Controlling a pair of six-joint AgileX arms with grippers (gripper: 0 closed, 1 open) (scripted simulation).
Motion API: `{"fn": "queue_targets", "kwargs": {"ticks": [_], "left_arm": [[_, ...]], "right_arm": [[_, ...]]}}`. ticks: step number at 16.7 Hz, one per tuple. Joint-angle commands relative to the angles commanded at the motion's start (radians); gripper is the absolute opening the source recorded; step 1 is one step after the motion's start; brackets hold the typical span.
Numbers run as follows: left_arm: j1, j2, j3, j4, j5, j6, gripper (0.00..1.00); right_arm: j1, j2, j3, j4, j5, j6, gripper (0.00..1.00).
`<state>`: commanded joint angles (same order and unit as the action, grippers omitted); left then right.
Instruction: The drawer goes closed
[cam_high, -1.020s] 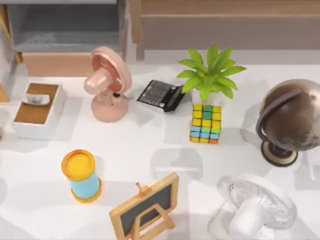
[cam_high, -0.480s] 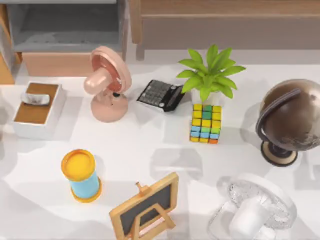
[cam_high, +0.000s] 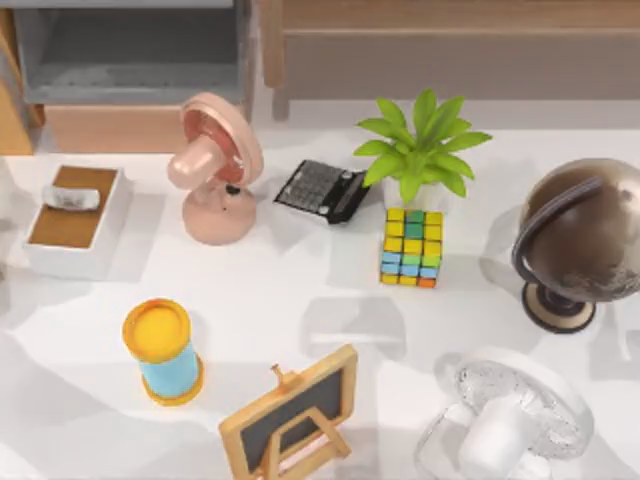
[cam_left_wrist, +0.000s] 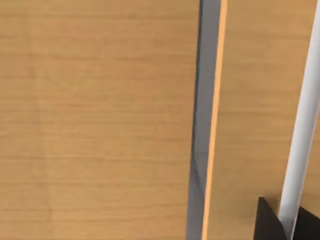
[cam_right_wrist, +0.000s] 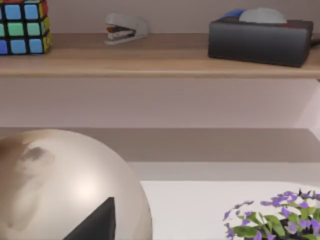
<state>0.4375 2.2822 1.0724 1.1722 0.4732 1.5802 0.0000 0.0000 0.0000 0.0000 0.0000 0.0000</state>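
Shelf compartment open at top-left of the table, grey inside showing. Left gripper against wooden cabinet panel (cam_left_wrist: 100, 120); finger spread impossible to tell.

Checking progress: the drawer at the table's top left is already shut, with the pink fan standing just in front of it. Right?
Not shut. In the top view only the drawer's wooden front shows, at the left edge; the grey inside is a shelf's. The pink fan stands just in front of that shelf, not the drawer.

Shelf compartment open at table's back left. In front of it, tissue box (cam_high: 75, 220) left of pink fan (cam_high: 215, 170). Calculator (cam_high: 322, 190) between fan and plant (cam_high: 420, 150); cube (cam_high: 411, 247) before plant. Globe (cam_high: 580, 240) far right.
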Motion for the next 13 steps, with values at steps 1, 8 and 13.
{"fn": "queue_targets", "kwargs": {"ticks": [1, 8, 13], "left_arm": [[-0.007, 0.015, 0.036, -0.016, -0.007, -0.001, 0.00], [-0.042, 0.079, 0.181, -0.100, -0.045, -0.010, 0.00], [-0.042, 0.079, 0.181, -0.100, -0.045, -0.010, 0.23]], "right_arm": [[0.000, 0.000, 0.000, 0.000, 0.000, 0.000, 1.00], [0.000, 0.000, 0.000, 0.000, 0.000, 0.000, 1.00], [0.000, 0.000, 0.000, 0.000, 0.000, 0.000, 1.00]]}}
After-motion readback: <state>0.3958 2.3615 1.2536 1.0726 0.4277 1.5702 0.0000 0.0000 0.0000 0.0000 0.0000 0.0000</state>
